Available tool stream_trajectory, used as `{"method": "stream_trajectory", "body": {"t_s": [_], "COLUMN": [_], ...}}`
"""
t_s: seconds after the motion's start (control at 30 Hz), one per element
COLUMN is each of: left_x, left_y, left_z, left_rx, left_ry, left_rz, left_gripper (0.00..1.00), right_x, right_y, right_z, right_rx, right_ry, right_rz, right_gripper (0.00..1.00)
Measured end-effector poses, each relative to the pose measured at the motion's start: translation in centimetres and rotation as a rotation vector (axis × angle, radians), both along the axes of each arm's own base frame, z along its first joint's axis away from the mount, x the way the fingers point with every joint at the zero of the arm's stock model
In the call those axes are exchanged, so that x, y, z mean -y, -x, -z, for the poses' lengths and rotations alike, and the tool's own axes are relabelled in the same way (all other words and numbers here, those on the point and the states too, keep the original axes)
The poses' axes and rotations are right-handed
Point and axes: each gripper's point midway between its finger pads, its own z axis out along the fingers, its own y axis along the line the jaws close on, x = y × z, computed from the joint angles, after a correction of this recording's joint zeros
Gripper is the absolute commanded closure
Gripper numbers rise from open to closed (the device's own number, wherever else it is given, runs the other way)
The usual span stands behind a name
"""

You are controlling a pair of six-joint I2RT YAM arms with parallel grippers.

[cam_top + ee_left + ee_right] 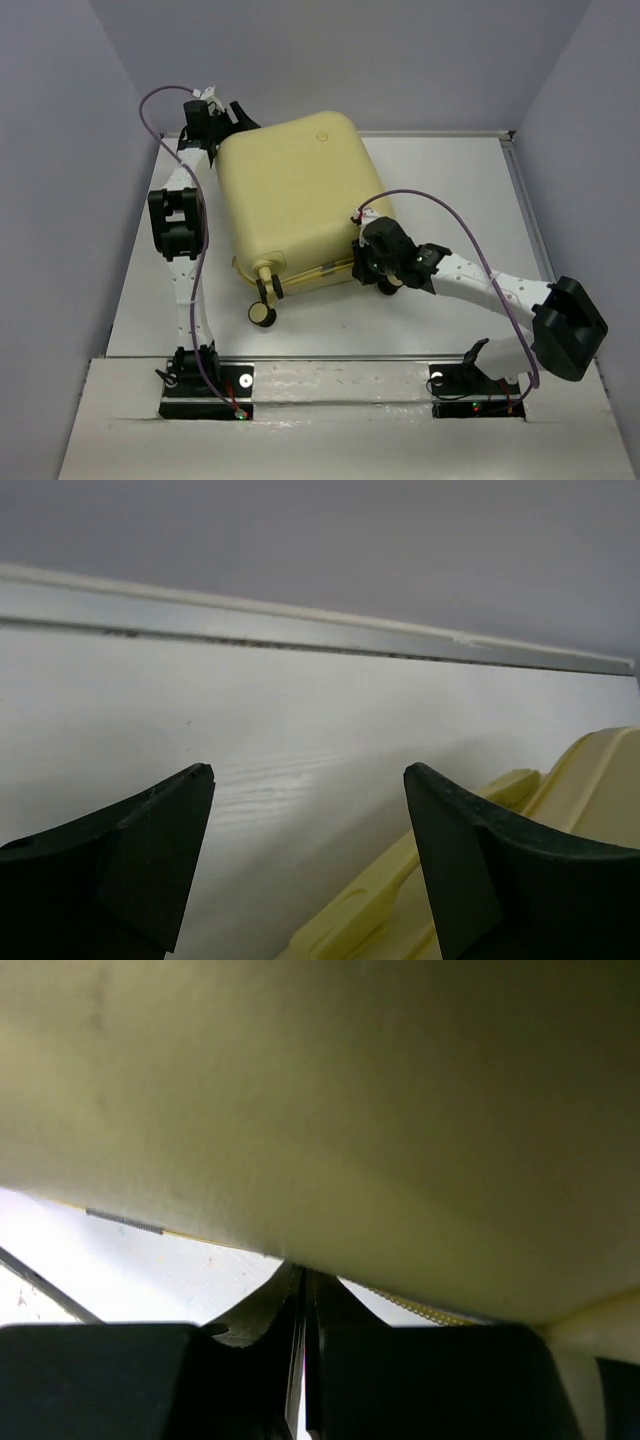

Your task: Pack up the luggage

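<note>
The luggage (320, 1110) fills the right wrist view as a blur, its edges cut off.

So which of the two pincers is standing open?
The left pincer, by the far left corner of the suitcase: its fingers are spread wide above the table. The right pincer, at the near right corner, is pressed shut.

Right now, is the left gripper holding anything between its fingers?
No: in the left wrist view the left gripper stands open, and only white table and an edge of the yellow suitcase show between its two dark fingers.
</note>
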Motion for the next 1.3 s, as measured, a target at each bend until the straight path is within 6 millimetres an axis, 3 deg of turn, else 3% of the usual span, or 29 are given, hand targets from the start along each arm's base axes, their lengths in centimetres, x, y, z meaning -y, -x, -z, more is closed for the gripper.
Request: {"method": "stream_trajectory", "body": {"t_s": [0.13,0.27,0.4,0.47,0.5,0.53,0.63,0.67,0.7,0.73,0.77,0.8,0.83,0.9,1.0,1.1,1.13,1.2,1.23,1.27,1.3], "left_x": [-3.5,-8.4,-11.4,-12.5,-12.6,-12.4,-11.9,-11.3,-10.6,-9.6,-7.6,-5.8,-2.2,0.9,2.9,3.7,3.8,4.2,4.3,4.4,4.5], "left_y": [2.5,8.0,13.0,16.4,18.1,19.3,24.5,26.1,27.6,28.8,30.5,31.1,32.8,35.1,37.8,39.0,39.2,39.4,39.3,38.8,38.4], "left_z": [2.5,3.2,3.2,3.1,2.9,2.1,0.3,-0.6,-1.7,-3.3,-5.4,-6.1,-7.6,-8.9,-9.4,-9.6,-9.8,-10.3,-10.9,-12.1,-13.4], "left_rx": [-0.061,-0.103,-0.111,-0.117,-0.116,-0.100,-0.067,-0.046,-0.020,0.025,0.084,0.101,0.143,0.183,0.198,0.177,0.168,0.150,0.151,0.153,0.165], "left_ry": [0.045,0.104,0.099,0.080,0.069,0.062,0.010,-0.004,-0.002,-0.007,0.008,0.026,0.028,0.061,0.079,0.066,0.060,0.041,0.029,0.017,0.010], "left_rz": [-0.174,-0.394,-0.572,-0.671,-0.715,-0.739,-0.819,-0.824,-0.822,-0.806,-0.749,-0.682,-0.537,-0.415,-0.308,-0.263,-0.253,-0.235,-0.227,-0.225,-0.224], "left_gripper": [0.16,0.18,0.19,0.19,0.19,0.19,0.19,0.19,0.19,0.19,0.19,0.19,0.19,0.18,0.16,0.11,0.10,0.07,0.06,0.05,0.03], "right_x": [0.8,2.4,3.5,4.7,5.1,5.4,5.7,5.8,5.5,4.7,3.9,3.0,1.2,-1.5,-7.6,-12.2,-13.0,-13.4,-12.9,-12.0,-10.6], "right_y": [-1.5,-4.3,-8.0,-11.4,-12.7,-14.3,-21.3,-23.9,-27.6,-31.1,-33.9,-35.2,-36.7,-37.3,-34.2,-30.3,-29.4,-27.6,-27.0,-26.6,-26.3], "right_z": [-0.1,-0.2,-0.5,-0.8,-0.8,-0.9,-1.9,-1.8,-2.9,-3.8,-5.3,-6.3,-8.4,-11.7,-16.2,-17.9,-18.0,-18.2,-17.8,-18.3,-18.8], "right_rx": [-0.016,-0.061,-0.118,-0.122,-0.120,-0.119,-0.099,-0.081,-0.024,0.034,0.101,0.128,0.173,0.225,0.223,0.181,0.167,0.138,0.120,0.123,0.142], "right_ry": [0.007,0.015,0.013,0.038,0.044,0.050,0.076,0.077,0.036,-0.036,-0.105,-0.172,-0.263,-0.377,-0.523,-0.589,-0.597,-0.595,-0.576,-0.565,-0.543], "right_rz": [0.032,0.094,0.145,0.201,0.219,0.241,0.298,0.304,0.319,0.329,0.333,0.329,0.299,0.243,0.073,-0.060,-0.089,-0.125,-0.122,-0.115,-0.102], "right_gripper": [0.93,0.93,0.92,0.85,0.77,0.77,0.57,0.53,0.46,0.33,0.27,0.21,0.11,0.05,0.00,0.00,0.03,0.14,0.41,0.57,0.67]}}
